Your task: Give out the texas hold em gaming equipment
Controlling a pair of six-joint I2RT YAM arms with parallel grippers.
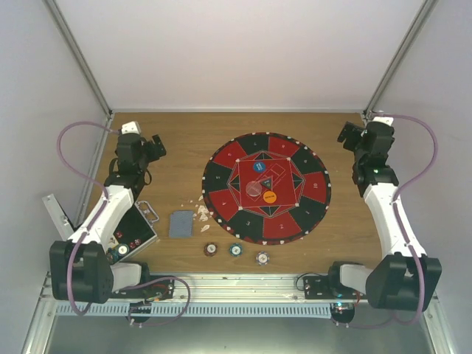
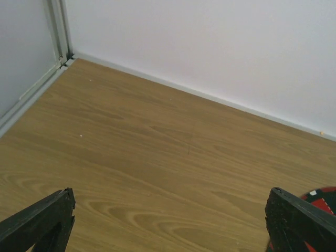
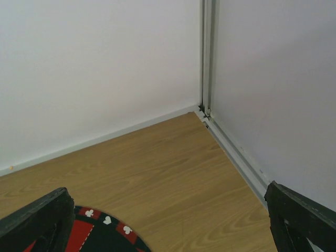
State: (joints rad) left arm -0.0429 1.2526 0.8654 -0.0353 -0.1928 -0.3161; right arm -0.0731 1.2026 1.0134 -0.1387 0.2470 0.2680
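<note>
Three poker chips lie in a row at the near edge: red (image 1: 211, 249), teal (image 1: 235, 249), grey (image 1: 262, 257). A grey-blue card deck (image 1: 181, 223) lies left of the mat. A blue disc (image 1: 259, 167), an orange disc (image 1: 270, 197) and a pale disc (image 1: 254, 189) sit on the mat. More chips (image 1: 122, 249) lie in the case. My left gripper (image 1: 147, 145) is open and empty at the far left, over bare wood (image 2: 168, 231). My right gripper (image 1: 360, 139) is open and empty at the far right (image 3: 168, 231).
The large round red-and-black mat (image 1: 267, 188) fills the table's middle; its edge shows in both wrist views (image 2: 321, 195) (image 3: 105, 223). A black hinged case (image 1: 140, 230) lies open at the near left. Pale scraps (image 1: 203, 214) lie beside the deck. White walls enclose the table.
</note>
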